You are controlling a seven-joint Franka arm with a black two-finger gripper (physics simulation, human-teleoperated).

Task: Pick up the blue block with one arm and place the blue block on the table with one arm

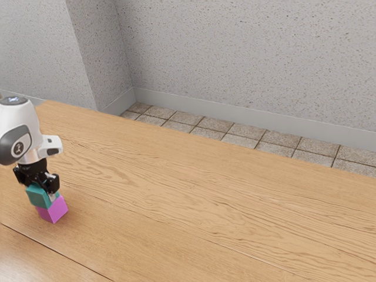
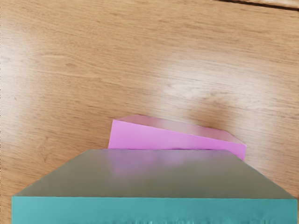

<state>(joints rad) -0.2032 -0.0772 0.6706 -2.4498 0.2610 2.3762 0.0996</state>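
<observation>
In the exterior view my gripper [image 1: 44,191] points down near the left edge, shut on the teal-blue block [image 1: 39,197], with a pale fingertip against its side. Directly below is a magenta block [image 1: 53,210] on the wooden table [image 1: 194,200]. The blue block overlaps its upper part, and whether the two touch is unclear. In the wrist view the blue block [image 2: 154,211] looms large and square to the hand, hiding much of the magenta block [image 2: 175,139], which is turned slightly against it.
Bare wood stretches across the table toward the exterior view's right. A dark seam [image 1: 56,251] runs through the tabletop near the blocks. Beyond the table's far edge are a tiled floor [image 1: 247,136] and a grey wall [image 1: 247,53].
</observation>
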